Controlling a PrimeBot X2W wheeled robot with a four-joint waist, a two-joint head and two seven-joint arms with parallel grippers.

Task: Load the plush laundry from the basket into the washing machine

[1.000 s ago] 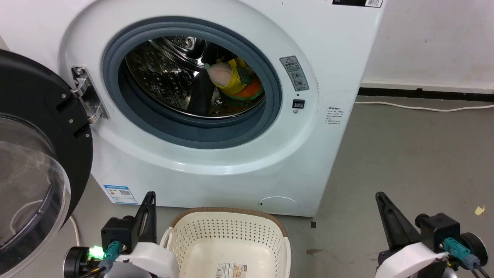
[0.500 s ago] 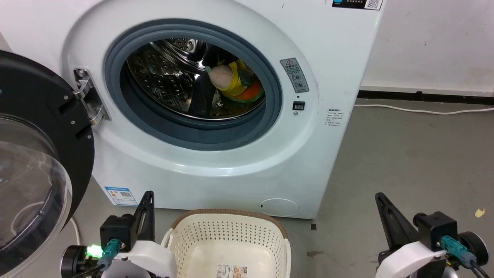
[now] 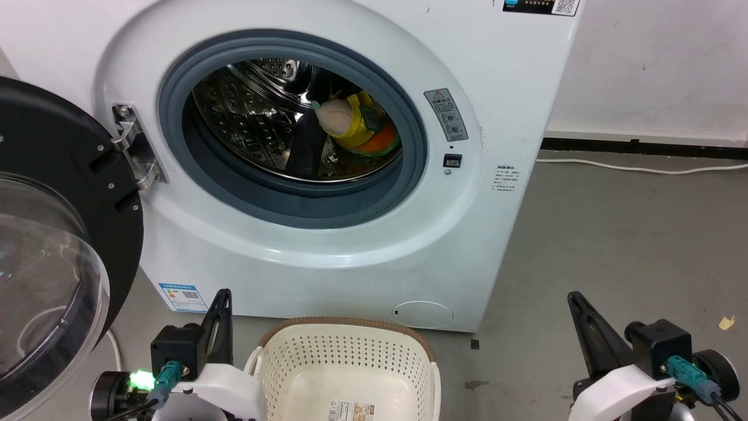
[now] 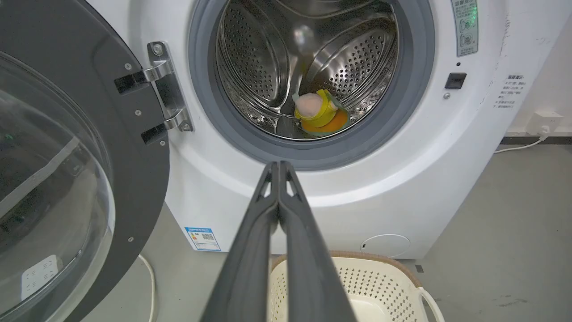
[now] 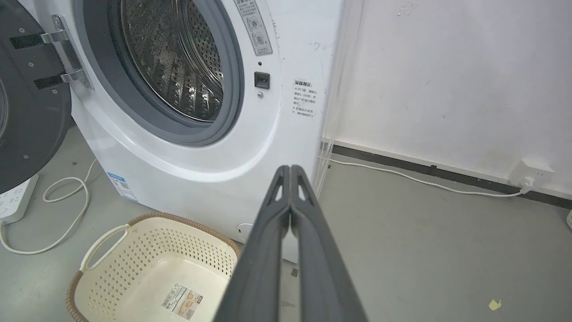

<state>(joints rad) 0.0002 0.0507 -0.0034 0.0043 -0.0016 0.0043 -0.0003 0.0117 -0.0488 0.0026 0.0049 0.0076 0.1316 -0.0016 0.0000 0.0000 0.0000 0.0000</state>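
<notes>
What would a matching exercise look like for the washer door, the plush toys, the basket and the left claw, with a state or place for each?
1. black-rimmed clear-domed washer door
2. orange, yellow and pink plush toys
3. cream perforated plastic basket
4. left claw

A. inside the shiny perforated steel drum
B. shut tight
C. swung open
D. label sticker on its bare bottom

Pairs: 1-C, 2-A, 3-D, 4-B
</notes>
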